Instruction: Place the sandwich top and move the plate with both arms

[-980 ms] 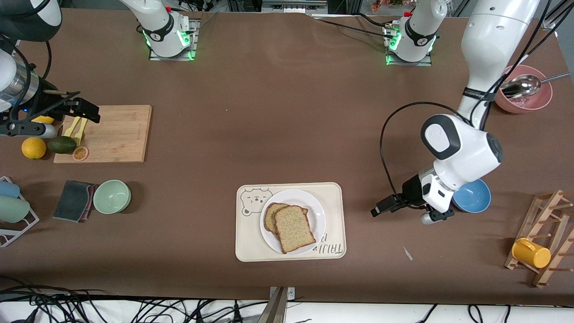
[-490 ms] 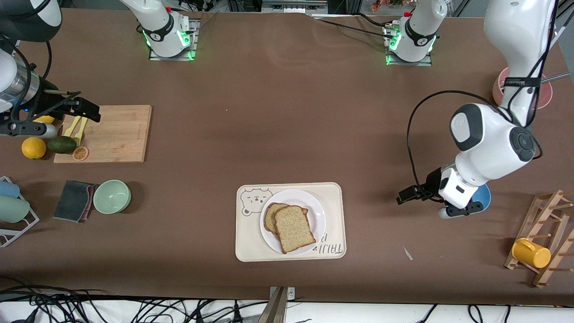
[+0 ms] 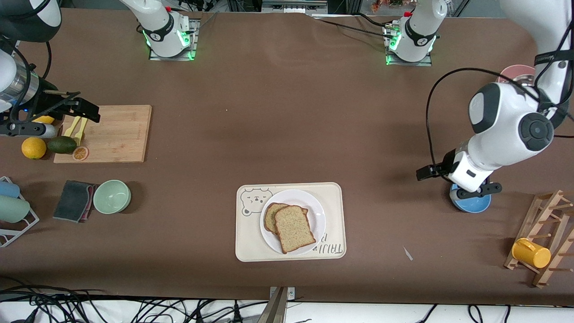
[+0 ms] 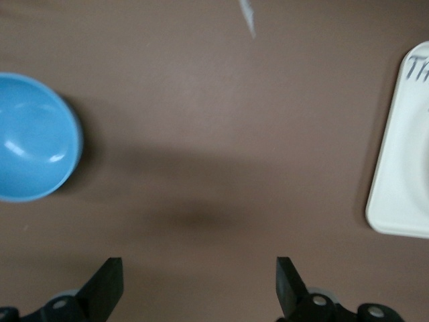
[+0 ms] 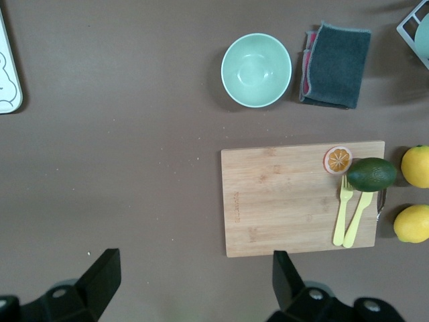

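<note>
The sandwich top (image 3: 293,229), a tan speckled slice with a brown crust, lies on the round white plate (image 3: 316,208), askew over a second slice (image 3: 270,215) that peeks out from under it. The plate sits on a cream bear-print tray (image 3: 334,193), whose corner (image 4: 402,168) also shows in the left wrist view. My left gripper (image 3: 475,194) (image 4: 199,282) hangs open and empty over bare table beside the blue bowl (image 3: 471,205) (image 4: 30,137), toward the left arm's end. My right gripper (image 3: 36,130) (image 5: 194,285) waits high and open by the cutting board (image 3: 107,133) (image 5: 301,198).
The board carries yellow forks (image 5: 352,215), an orange slice and an avocado (image 3: 62,144), with lemons (image 3: 33,148) beside it. A green bowl (image 3: 112,196), a grey cloth (image 3: 74,200), a pink bowl (image 3: 515,72), a wooden rack with a yellow cup (image 3: 531,252) and a white scrap (image 3: 407,254) dot the table.
My left arm has swung away from the tray toward its own end of the table, and its gripper now hangs over bare table beside the blue bowl. The right arm, bread and plate have not moved.
</note>
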`<action>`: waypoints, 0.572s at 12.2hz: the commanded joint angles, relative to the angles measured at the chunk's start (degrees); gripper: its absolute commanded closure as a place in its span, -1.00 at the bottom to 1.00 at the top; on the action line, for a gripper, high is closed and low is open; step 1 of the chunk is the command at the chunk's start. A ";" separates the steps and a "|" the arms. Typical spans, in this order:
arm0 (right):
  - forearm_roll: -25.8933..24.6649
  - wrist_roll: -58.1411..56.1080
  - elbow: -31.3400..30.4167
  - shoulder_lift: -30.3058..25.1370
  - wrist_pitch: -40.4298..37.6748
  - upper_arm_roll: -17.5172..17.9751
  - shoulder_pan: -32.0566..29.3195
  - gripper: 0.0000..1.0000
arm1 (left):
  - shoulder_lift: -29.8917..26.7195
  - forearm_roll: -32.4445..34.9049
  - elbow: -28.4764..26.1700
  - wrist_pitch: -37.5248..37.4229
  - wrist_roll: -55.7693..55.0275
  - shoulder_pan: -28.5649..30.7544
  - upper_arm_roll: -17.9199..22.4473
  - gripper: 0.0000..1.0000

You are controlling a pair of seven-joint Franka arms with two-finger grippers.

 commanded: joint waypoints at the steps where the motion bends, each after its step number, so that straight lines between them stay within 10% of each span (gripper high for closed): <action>1: 0.78 0.34 -0.11 -0.67 2.00 -0.19 -0.05 -1.00 | -7.05 3.99 -5.46 -1.93 -1.35 0.76 -0.35 -1.00; 7: 6.06 -0.54 -0.20 -0.23 2.72 -1.86 -0.32 -1.00 | -10.50 3.30 -0.57 -3.41 -3.99 1.37 -0.26 -1.00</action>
